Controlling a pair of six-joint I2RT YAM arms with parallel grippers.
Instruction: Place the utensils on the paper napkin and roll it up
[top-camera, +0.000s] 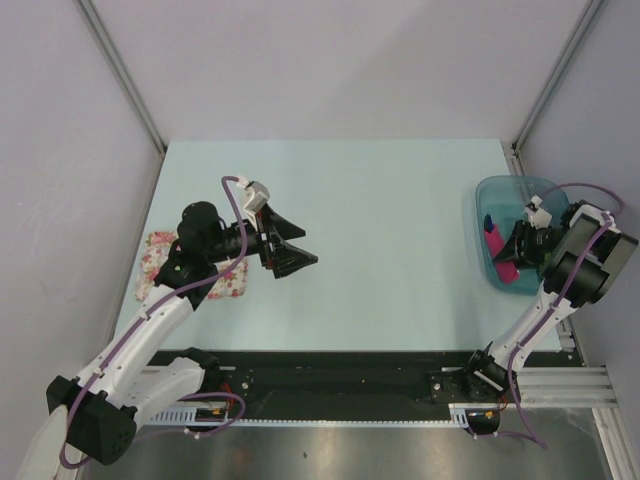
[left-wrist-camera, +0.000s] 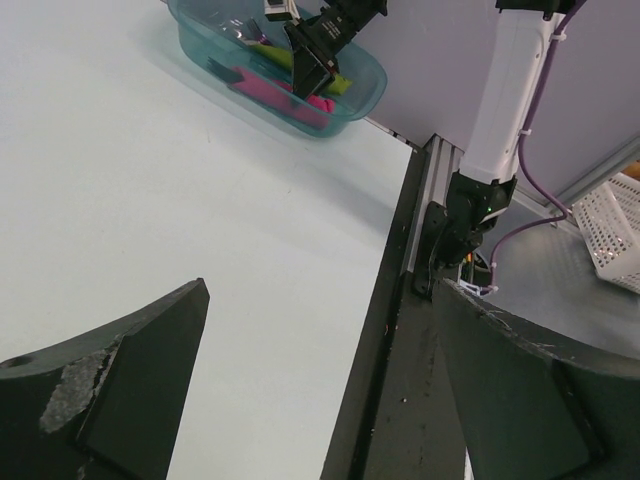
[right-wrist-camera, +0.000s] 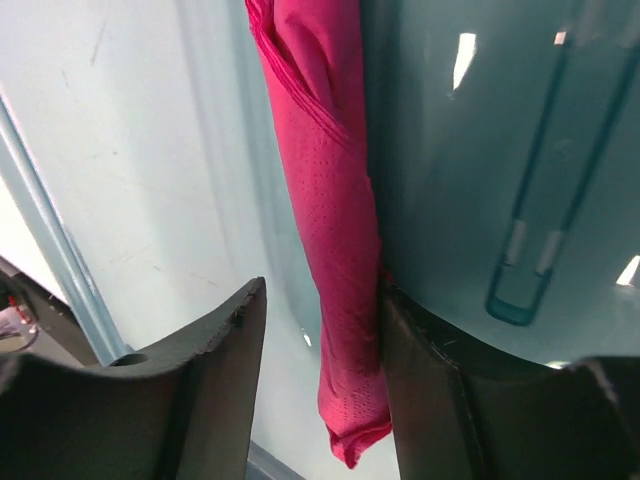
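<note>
**Status of the work**

1. Paper napkin (right-wrist-camera: 330, 200): lies inside the teal bin (top-camera: 500, 185) at the right edge of the counter (top-camera: 380, 200). It is not spread flat. It forms a long, narrow, creased bundle along the bin floor.
2. Utensils: a dark blue piece (top-camera: 488, 222) sticks out of one end of the napkin. Whether any more cutlery sits inside the bundle cannot be told.
3. Right hand (top-camera: 515, 248): lowered into the bin, straddling the near end of the napkin. The fingers stand apart. The napkin touches the inner face of one finger, with a gap to the other, so it is released, not clamped.
4. Left hand (top-camera: 308, 247): spread wide and empty, hovering above the counter by the floral cloth (top-camera: 160, 255), well apart from the bin.

**Assessment**

The bundle shape suggests a finished roll set down in the bin, which would leave only clearing the right arm.
</note>
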